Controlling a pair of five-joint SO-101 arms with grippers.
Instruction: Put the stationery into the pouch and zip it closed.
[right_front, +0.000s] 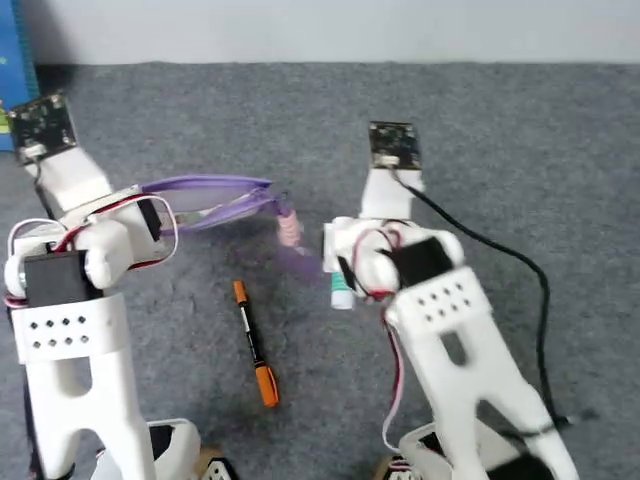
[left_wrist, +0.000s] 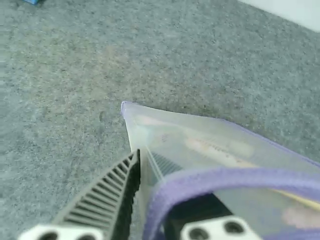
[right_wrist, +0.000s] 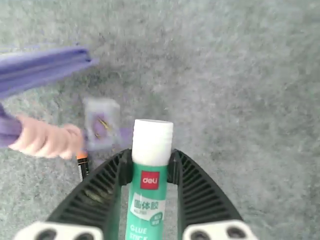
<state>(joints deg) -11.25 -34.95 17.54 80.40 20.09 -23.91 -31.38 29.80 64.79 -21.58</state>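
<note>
- Grey felt-like covering is lying across the table, with an orange-and-black pen (right_front: 254, 343) resting between the arms.
- Left gripper (left_wrist: 142, 167) is pinching the pouch (right_front: 205, 198) at its purple-trimmed rim. It is looking translucent, thin and floppy, so gripping at the rim seems wise.
- Right gripper (right_wrist: 149, 157) is clasping the glue stick (right_wrist: 151, 142), green with a white cap, near the pouch's end. It is probably light, rigid and slick, so a mid-body grip suits it.

A grey, short-piled carpet-like mat (right_front: 500, 140) covers the table surface, with a flecked, slightly mottled texture. Along its far edge runs a plain white wall or board (right_front: 330, 30), meeting the mat in a straight line. At the far left corner a bright blue, flat-sided object (right_front: 16, 45) stands upright at that edge, partly cut off by the frame. What it is cannot be told.
</note>
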